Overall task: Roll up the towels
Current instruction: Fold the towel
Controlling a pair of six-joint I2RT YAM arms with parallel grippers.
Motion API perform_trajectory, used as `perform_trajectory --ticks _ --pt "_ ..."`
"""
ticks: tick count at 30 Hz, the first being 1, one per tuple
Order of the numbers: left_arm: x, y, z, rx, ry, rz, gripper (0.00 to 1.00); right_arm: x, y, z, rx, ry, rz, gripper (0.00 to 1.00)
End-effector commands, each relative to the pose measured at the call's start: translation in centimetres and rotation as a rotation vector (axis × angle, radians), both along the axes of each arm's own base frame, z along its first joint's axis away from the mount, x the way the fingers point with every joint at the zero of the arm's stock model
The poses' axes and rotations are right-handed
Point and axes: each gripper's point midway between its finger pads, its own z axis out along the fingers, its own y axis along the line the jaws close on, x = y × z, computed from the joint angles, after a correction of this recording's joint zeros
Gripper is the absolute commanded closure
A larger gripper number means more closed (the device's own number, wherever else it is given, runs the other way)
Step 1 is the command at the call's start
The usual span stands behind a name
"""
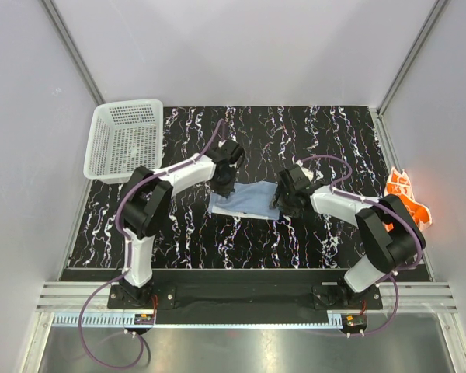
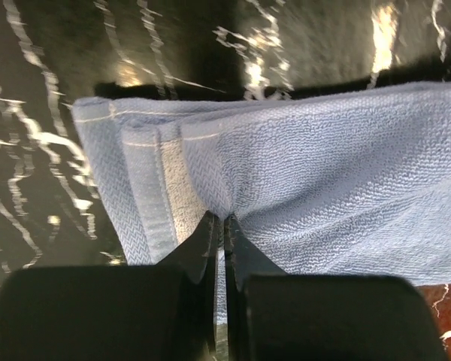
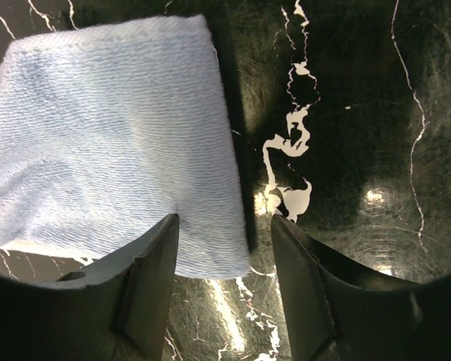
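Towel-rolling setup, with the first roll barely begun. Light blue towel lies flat on the tabletop between the two arms, folded in layers with their left ends staggered. Left claw is pressed fully together just behind those ends. The cloth puckers at its tips, so it appears to pinch a thin layer of the towel. Right claw stands partly spread, one finger above the towel's right border and the other above bare tabletop; it holds nothing. Orange flowered towel lies crumpled at the far right, well apart from both claws. White basket sits at the rear left corner.

Risks, as judged:
- The left pinch may catch only the top layer, so the rest slips free or unrolls when drawn.
- With the right side unpinned, a pull could drag the whole towel over the smooth surface instead of rolling it.
- An uneven start would give a skewed, loose roll.
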Motion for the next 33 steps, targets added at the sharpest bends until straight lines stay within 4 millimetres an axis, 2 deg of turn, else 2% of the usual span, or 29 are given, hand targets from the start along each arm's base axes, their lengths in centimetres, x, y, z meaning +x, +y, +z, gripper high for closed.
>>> perform_trajectory --ticks 1,4,10,12,14,17,18,19,21,24,25,26,27,28,29,30,31,32,33 --pt "2.0 2.0 3.5 -0.006 -0.105 0.049 1.0 -6.1 -2.7 -5.4 -0.096 0.242 0.01 0.39" --pt "2.2 3.3 4.0 0.025 -0.128 0.078 1.0 -6.3 -2.6 -5.6 -0.094 0.252 0.016 0.39" --pt "2.3 4.8 6.0 0.053 -0.207 0.115 0.89 -6.4 -2.6 -6.1 -0.101 0.267 0.024 0.39" --pt "2.4 5.3 6.3 0.07 -0.227 0.13 0.81 -6.4 -2.5 -6.1 -0.098 0.266 0.028 0.39" --pt "2.6 5.8 6.3 0.092 -0.236 0.14 0.6 -6.4 -2.4 -5.8 -0.093 0.261 0.032 0.39" --pt "2.6 6.1 5.4 0.11 -0.212 0.151 0.52 -6.0 -2.3 -4.8 -0.092 0.243 0.04 0.38" --pt "2.5 6.3 5.1 0.116 -0.205 0.155 0.41 -6.0 -2.3 -4.4 -0.094 0.235 0.047 0.37" --pt "2.6 6.6 5.2 0.13 -0.211 0.176 0.38 -5.7 -2.2 -3.5 -0.098 0.217 0.051 0.37" --pt "2.3 6.8 5.3 0.138 -0.215 0.181 0.37 -5.5 -2.1 -2.5 -0.098 0.19 0.068 0.36" --pt "1.5 6.2 6.7 0.104 -0.254 0.17 0.39 -4.5 -1.0 0.6 -0.047 0.104 0.102 0.36" --pt "1.3 5.9 7.6 0.08 -0.272 0.17 0.42 -3.9 -0.4 2.3 -0.009 0.057 0.11 0.37" --pt "1.0 5.5 7.9 0.062 -0.278 0.165 0.45 -3.7 0.0 3.1 0.011 0.034 0.115 0.4" --pt "0.1 5.0 7.8 0.043 -0.273 0.148 0.49 -3.4 0.5 4.0 0.042 0.016 0.109 0.44" --pt "-0.5 3.9 7.6 -0.008 -0.251 0.123 0.58 -2.7 0.9 5.2 0.071 -0.035 0.104 0.5" --pt "-0.4 3.0 7.7 -0.055 -0.26 0.11 0.65 -2.6 1.9 6.1 0.124 -0.053 0.125 0.65" --pt "-0.9 2.4 7.6 -0.091 -0.254 0.093 0.71 -2.8 2.9 6.7 0.186 -0.056 0.153 0.72" --pt "-1.5 1.3 6.9 -0.154 -0.234 0.071 0.79 -2.1 4.0 7.7 0.241 -0.097 0.162 0.85" --pt "-1.8 1.0 6.6 -0.176 -0.227 0.065 0.83 -2.0 4.6 8.1 0.272 -0.108 0.18 0.85" --pt "-1.9 0.8 6.4 -0.194 -0.223 0.062 0.85 -1.8 5.3 8.5 0.308 -0.112 0.185 0.94"
